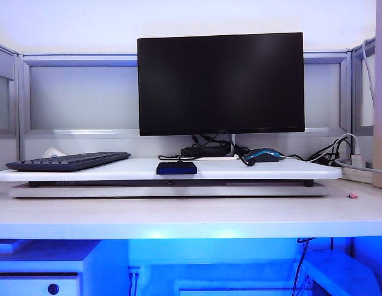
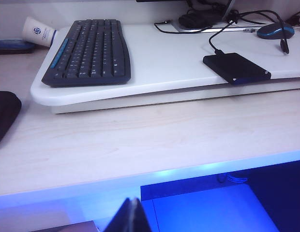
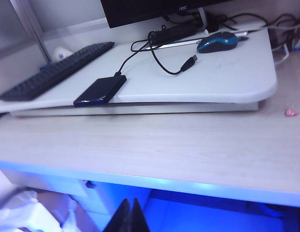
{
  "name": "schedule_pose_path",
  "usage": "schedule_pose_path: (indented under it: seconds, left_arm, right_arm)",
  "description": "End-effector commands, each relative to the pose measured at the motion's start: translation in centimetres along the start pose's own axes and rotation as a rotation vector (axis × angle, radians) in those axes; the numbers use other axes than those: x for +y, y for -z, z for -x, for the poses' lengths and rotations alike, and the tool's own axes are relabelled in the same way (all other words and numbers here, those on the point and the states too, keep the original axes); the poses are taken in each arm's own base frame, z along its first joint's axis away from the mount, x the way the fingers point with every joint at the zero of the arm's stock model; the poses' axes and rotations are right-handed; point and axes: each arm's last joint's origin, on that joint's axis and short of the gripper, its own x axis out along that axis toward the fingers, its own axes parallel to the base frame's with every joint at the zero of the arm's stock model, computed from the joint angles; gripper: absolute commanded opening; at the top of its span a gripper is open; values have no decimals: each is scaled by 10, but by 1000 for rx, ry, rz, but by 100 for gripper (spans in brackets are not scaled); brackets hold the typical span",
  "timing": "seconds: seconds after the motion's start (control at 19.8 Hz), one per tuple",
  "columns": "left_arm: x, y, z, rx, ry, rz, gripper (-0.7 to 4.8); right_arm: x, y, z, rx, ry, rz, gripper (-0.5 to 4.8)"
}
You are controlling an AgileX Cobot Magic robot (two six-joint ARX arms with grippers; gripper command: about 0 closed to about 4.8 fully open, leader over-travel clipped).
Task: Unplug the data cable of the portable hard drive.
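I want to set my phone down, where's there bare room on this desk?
Bare: the raised board between portable hard drive and mouse, and the desk in front. Crowded: behind, under the monitor, with cords. Both grippers, left and right, shut, hang below.

We see both grippers, the left gripper (image 2: 133,215) and the right gripper (image 3: 127,215), pressed closed below the desk's (image 1: 191,216) near edge. Ahead lies bare desk, then the raised white board (image 1: 252,169). The portable hard drive (image 1: 177,168) sits at its front edge, open from 6 o'clock. The keyboard (image 1: 68,161) crowds 9 o'clock, the mouse (image 1: 262,155) 2 o'clock, and the data cable (image 3: 140,53) loops behind at 12, before the monitor (image 1: 220,83).
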Motion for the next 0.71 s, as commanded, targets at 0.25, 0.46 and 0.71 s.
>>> schedule_pose_path:
  seconds: [0.25,0.46,0.71]
  left_arm:
    - [0,2,0,22,1,7,-6]
    - [0,2,0,21,1,6,-6]
    - [0,2,0,19,1,11,-6]
  right_arm:
    - [1,-3,0,-24,-11,-7,-5]
    - [0,-1,0,-3,-2,-6,-6]
    - [-2,7,1,65,36,-37,-5]
